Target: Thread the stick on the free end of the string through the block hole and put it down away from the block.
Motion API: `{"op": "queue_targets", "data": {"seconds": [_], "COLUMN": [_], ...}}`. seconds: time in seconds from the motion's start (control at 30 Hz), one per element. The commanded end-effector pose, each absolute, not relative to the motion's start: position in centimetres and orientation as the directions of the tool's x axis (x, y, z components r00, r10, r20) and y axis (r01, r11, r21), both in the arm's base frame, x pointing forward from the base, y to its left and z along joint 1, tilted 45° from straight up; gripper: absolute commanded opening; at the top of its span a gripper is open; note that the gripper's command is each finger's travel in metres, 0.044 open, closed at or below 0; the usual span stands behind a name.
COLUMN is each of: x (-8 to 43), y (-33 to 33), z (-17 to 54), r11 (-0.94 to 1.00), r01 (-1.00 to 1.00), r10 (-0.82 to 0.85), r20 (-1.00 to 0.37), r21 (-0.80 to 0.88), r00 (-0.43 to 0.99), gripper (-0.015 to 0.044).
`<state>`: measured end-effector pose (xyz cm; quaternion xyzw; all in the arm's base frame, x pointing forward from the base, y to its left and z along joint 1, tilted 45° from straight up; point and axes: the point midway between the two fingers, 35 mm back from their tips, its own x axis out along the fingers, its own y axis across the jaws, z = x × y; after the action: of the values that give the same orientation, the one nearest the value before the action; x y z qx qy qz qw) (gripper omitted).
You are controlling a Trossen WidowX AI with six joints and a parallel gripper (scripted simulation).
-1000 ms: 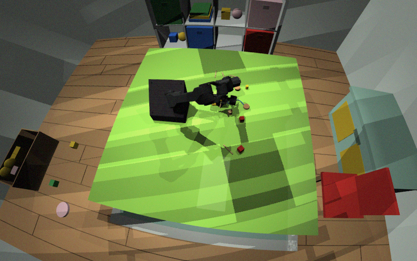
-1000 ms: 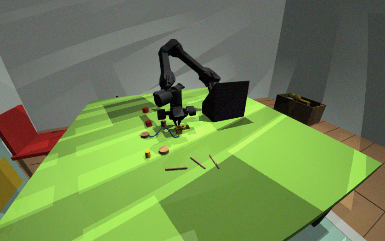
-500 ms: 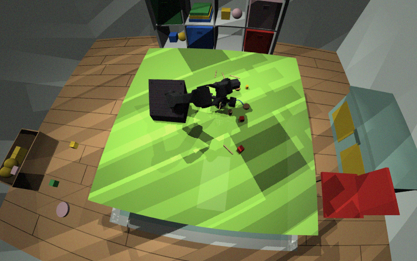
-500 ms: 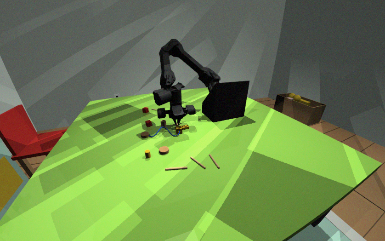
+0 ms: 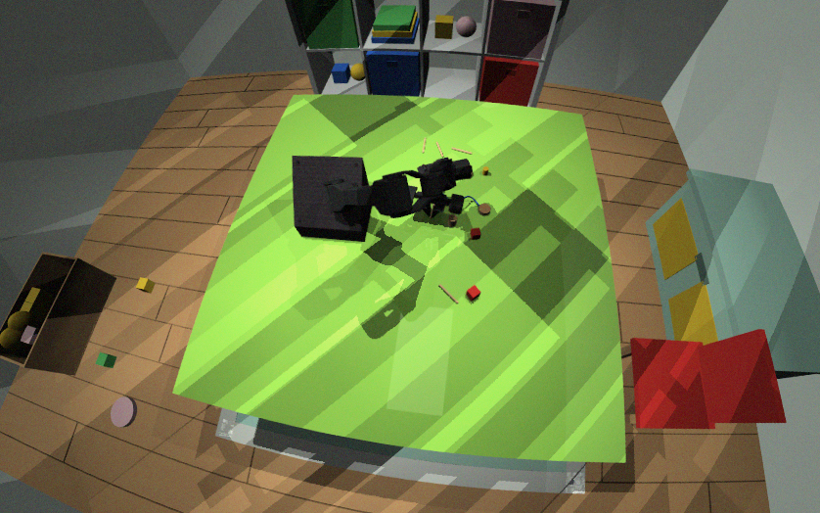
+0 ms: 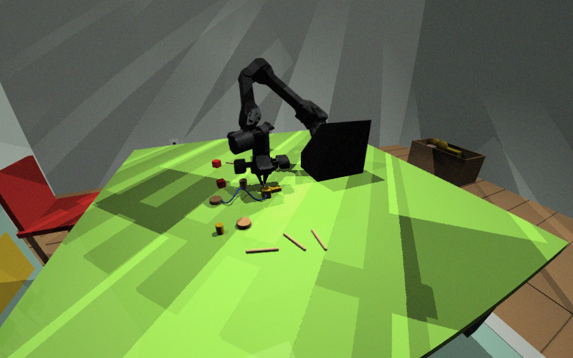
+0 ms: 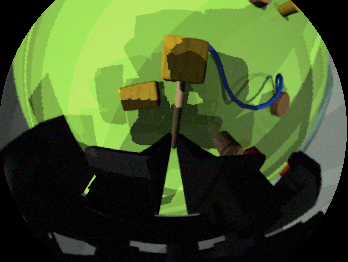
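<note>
The wooden block (image 6: pixel 264 194) (image 7: pixel 185 59) rests on the table in front of the fingertips. The stick (image 7: pixel 178 97) sticks out of the block's near side in the wrist view, toward the gripper. My gripper (image 7: pixel 174 136) (image 6: pixel 263 184) is shut on the stick's near end, just clear of the block. The blue string (image 7: pixel 245 106) (image 5: pixel 472 197) meets the block's far side and curves to the round button (image 5: pixel 484 209) (image 6: pixel 215 199) (image 7: pixel 281 104). The stick's string end is hidden at or inside the block. The arm hides the block in the top view.
A yellow piece (image 7: pixel 140 96) lies beside the block. A brown cylinder (image 5: pixel 452 220) (image 6: pixel 243 183) (image 7: pixel 227 143) and red cubes (image 5: pixel 476 233) (image 5: pixel 473 293) stand nearby. A loose disc (image 6: pixel 243 223), a yellow cylinder (image 6: pixel 219 228) and loose sticks (image 6: pixel 262 250) (image 6: pixel 294 241) (image 5: pixel 447 294) lie farther off.
</note>
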<state>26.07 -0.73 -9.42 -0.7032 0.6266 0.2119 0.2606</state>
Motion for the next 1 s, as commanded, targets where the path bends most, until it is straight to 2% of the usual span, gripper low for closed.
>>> {"op": "queue_targets", "data": {"seconds": [0.0,0.97], "x": [25.8,25.1], "y": [-1.3,-3.6], "z": [-9.1,-6.9], "r11": [-0.077,-0.028], "r01": [-0.992,-0.983], "r10": [-0.776,-0.775], "r20": [-0.618,-0.617], "r21": [-0.102,-0.181], "r00": [0.124,0.136], "gripper": [0.0000,0.0000]}}
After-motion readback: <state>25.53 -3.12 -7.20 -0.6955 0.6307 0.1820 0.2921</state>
